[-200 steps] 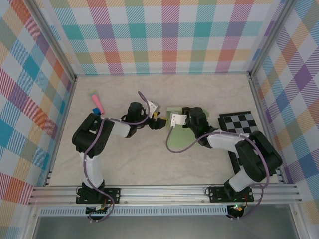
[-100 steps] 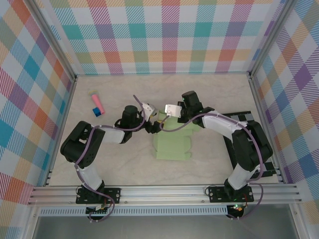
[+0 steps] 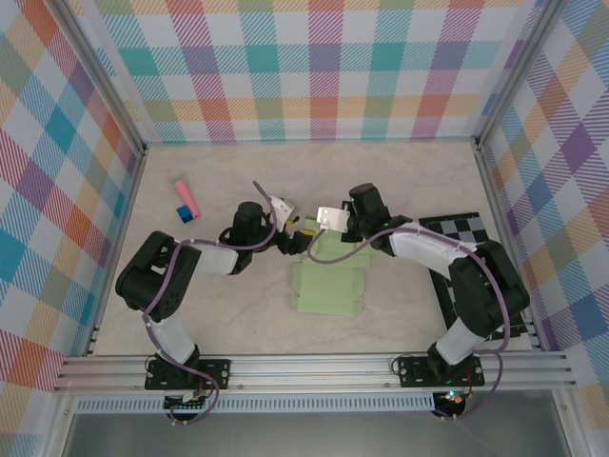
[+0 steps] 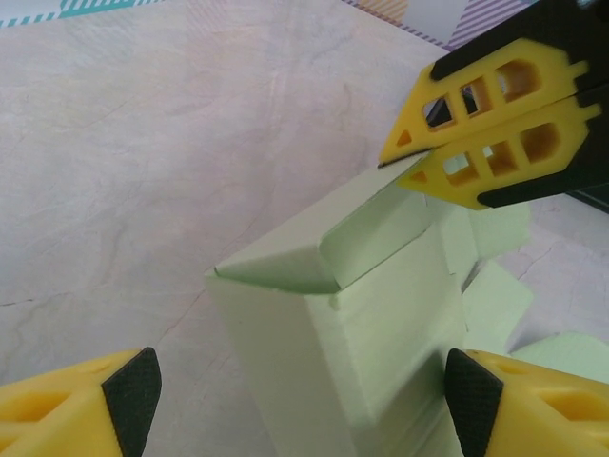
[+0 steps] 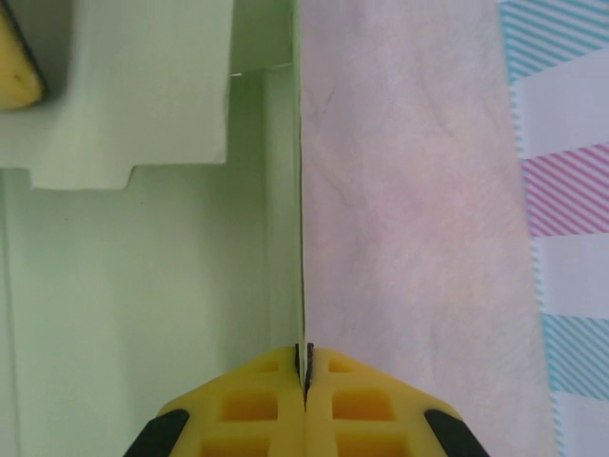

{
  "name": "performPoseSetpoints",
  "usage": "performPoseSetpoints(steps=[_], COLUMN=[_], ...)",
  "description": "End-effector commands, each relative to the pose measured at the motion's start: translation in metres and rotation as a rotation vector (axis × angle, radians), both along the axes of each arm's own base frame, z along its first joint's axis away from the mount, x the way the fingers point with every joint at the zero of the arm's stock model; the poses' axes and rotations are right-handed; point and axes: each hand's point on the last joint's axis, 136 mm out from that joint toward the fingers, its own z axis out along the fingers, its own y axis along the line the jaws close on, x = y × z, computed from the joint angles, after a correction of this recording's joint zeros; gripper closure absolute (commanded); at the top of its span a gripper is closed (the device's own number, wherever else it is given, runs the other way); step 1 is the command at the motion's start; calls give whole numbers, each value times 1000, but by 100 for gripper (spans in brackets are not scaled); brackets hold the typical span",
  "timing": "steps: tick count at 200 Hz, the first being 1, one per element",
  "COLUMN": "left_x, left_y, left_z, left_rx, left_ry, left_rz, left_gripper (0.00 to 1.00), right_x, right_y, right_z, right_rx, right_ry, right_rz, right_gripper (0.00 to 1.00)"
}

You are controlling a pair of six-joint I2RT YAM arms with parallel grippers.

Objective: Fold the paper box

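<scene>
Pale-green paper box (image 3: 328, 290) lay mid-table, part folded: flat flaps at near end, one wall raised at far end. L gripper (image 4: 303, 388) stood w/ jaws wide apart, straddling the raised corner. R gripper (image 5: 304, 367) was pinched tight on that wall's thin top edge. Beyond: checkered board (image 3: 466, 233) far R, pink-and-blue stick (image 3: 185, 198) far L

Extending both arms inward from the bases, elbows bent outward, wrists converging near table centre. Holding left gripper (image 3: 297, 240) low with jaws spread wide, fingertips (image 4: 133, 386) well apart. Pinching right gripper (image 5: 304, 367) fully closed on a thin edge of the paper box (image 3: 328, 286), tips just beyond the left jaws.
</scene>
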Motion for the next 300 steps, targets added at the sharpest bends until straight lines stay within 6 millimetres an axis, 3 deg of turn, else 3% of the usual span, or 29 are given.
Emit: performPoseSetpoints(steps=[1, 32, 51, 85, 112, 135, 156, 190, 208, 231, 250, 273, 300], left_x=[-5, -7, -9, -17, -16, 0, 12, -3, -6, 8, 19, 12, 13], left_y=[1, 0, -1, -2, 3, 7, 11, 10, 15, 19, 9, -11, -9], left_z=[11, 8, 10, 23, 18, 15, 26, 40, 36, 30, 16, 0, -13], left_rx=[-40, -52, -25, -38, 9, -13, -74, -82, -69, -61, -28, 45, 89], left_ry=[-1, 36, 36, 24, -19, -14, -9, 13, 21, 33, 69, 42, 31], left_rz=[-4, -10, -32, -83, -81, -64, -59, -139, -122, -59, -30, -23, 28], left_gripper=[19, 19, 18, 16, 16, 17, 19, 16, 15, 14, 12, 6, 6], right_x=[8, 12, 12, 15, 17, 19, 23, 33, 40, 47, 50, 52, 50], right_y=[4, 3, 4, 4, 1, -1, -3, -13, -20, -25, -26, -25, -27], right_z=[28, 40, 40, 60, 73, 66, 61, 53, 48, 42, 43, 47, 54], right_rx=[26, 6, -13, 29, 24, -4, -31, -60, -86, -96, -75, -58, -32], right_ry=[-202, -382, -396, -399, -459, -467, -475, -475, -481, -477, -468, -469, -476], right_rz=[-43, -58, -37, -29, -9, 13, 16, -4, -22, -47, -61, -73, -84], right_gripper=[100, 100, 100, 100, 100, 100, 100, 100, 100, 100, 100, 100, 100])
